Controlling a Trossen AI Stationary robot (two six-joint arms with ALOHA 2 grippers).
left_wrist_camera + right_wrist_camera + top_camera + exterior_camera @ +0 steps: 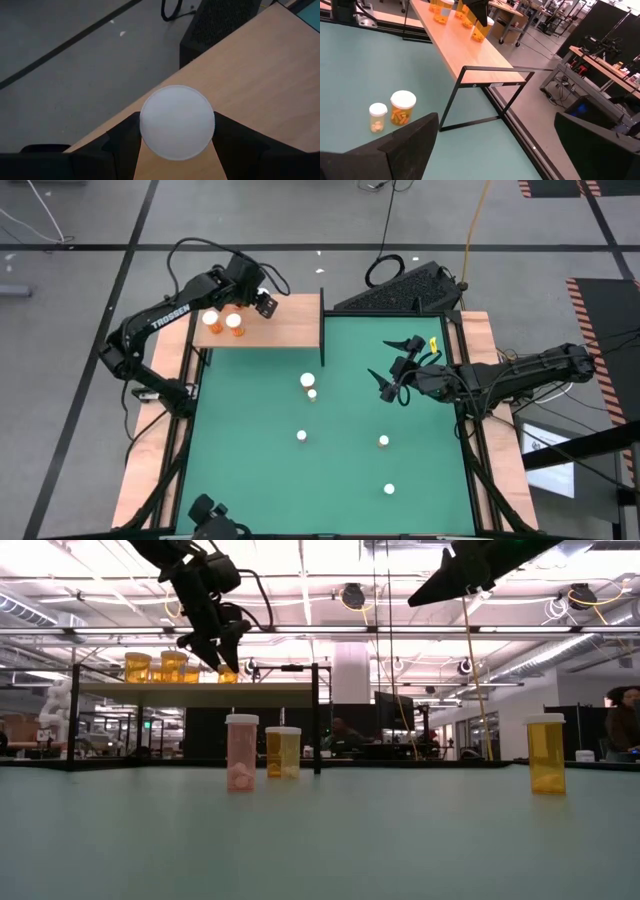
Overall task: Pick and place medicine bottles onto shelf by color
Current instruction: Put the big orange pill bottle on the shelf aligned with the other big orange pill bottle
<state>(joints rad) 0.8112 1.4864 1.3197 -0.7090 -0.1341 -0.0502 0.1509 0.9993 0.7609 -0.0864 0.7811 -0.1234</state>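
Bottles are split between two places right now. Up on the shelf [285,325], the pale wooden board with thin black posts at the far left corner of the green mat [330,470], two orange bottles [223,321] with white caps stand side by side near the left end. The left gripper [264,304] hangs over the shelf just beside them, and its fingers [117,145] are part open on either side of a round white cap [177,122], so it is not yet holding a third bottle at the board. From table height that bottle [228,674] shows as an orange body low between the dark fingers, in line with the others on the shelf.

Down on the mat, a larger white-capped bottle [307,380] and a much smaller one [312,394] stand close together near the shelf's front post. Three more small white caps sit well apart from each other further out: one near the middle [301,435], one to the right [384,440], and one towards the near edge [389,489].

The right gripper [392,370] hovers above the mat's right side with its jaws spread wide and nothing between them, well apart from every bottle. A black keyboard-like panel [400,290] lies on the floor beyond the table
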